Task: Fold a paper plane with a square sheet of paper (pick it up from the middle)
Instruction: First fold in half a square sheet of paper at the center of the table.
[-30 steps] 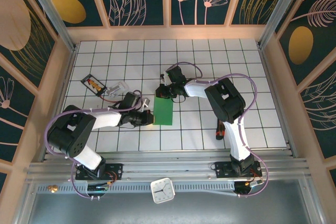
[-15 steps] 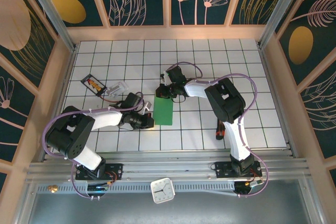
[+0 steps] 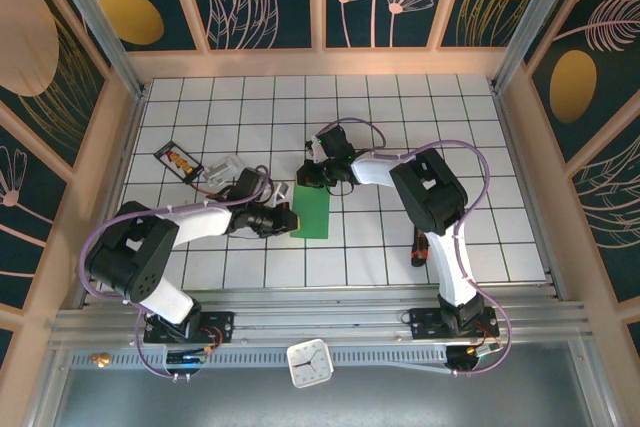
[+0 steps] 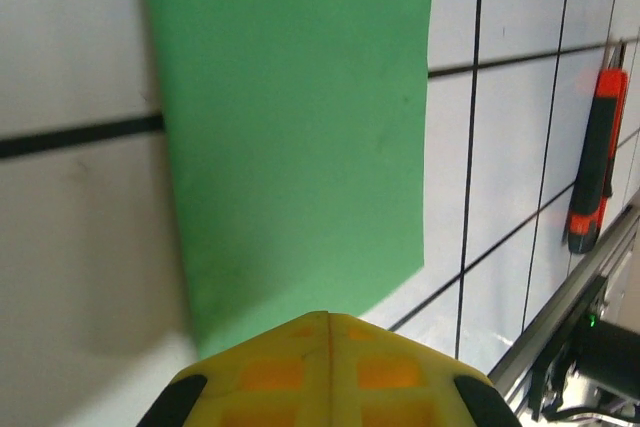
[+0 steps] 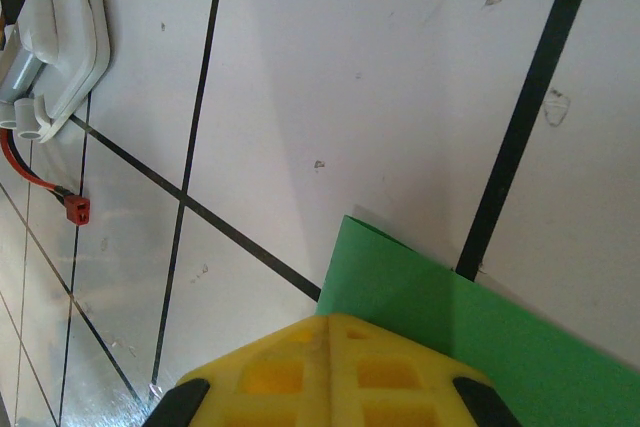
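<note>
Closed, empty, left fingers (image 4: 280, 372) and right fingers (image 5: 290, 372) seemingly press green sheet (image 3: 315, 215) edges.

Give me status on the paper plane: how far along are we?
Early. Done: the green sheet lies flat as a narrow rectangle, apparently folded in half once. In hand: both end effectors are shut, the left end effector at the sheet's long left edge and the right end effector at its far left corner, seemingly pressing it down. Left: nose and wing folds; no pointed shape yet.
</note>
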You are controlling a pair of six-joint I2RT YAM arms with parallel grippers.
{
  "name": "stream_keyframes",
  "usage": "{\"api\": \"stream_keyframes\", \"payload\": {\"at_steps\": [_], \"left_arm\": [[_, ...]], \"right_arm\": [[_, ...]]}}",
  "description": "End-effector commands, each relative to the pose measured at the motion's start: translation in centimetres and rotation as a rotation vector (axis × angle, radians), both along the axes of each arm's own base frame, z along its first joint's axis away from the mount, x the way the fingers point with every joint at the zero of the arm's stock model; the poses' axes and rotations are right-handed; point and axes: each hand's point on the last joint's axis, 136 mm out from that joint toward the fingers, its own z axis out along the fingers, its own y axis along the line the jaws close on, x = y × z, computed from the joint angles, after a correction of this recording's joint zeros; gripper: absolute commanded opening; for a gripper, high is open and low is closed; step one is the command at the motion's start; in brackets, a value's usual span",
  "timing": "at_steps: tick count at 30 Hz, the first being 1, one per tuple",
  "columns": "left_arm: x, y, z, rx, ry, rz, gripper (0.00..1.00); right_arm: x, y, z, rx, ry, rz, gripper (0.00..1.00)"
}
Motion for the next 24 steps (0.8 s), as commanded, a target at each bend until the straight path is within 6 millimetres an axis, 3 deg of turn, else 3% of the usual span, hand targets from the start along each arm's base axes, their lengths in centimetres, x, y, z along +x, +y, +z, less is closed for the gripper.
{"api": "stream_keyframes", "payload": {"at_steps": [1, 10, 18, 24], "left_arm": [[2.0, 0.1, 0.4, -0.01, -0.029, 0.048, 0.0], [1.6, 0.4, -2.1, 0.023, 0.018, 0.024, 0.0], [-2.2, 2.3, -4.7, 0.075, 0.117, 0.006, 0.0], [-4.3, 3.3, -5.5, 0.113, 0.154, -0.011, 0.0]], "right_arm": [[-0.8, -3.3, -4.8, -0.164, 0.059, -0.05, 0.0], [-0.8, -3.5, -4.9, -0.167, 0.062, -0.051, 0.0], [-0.8, -3.8, -5.1, -0.172, 0.065, -0.056, 0.0], [-0.7, -3.7, -5.2, -0.172, 0.064, -0.058, 0.0]]}}
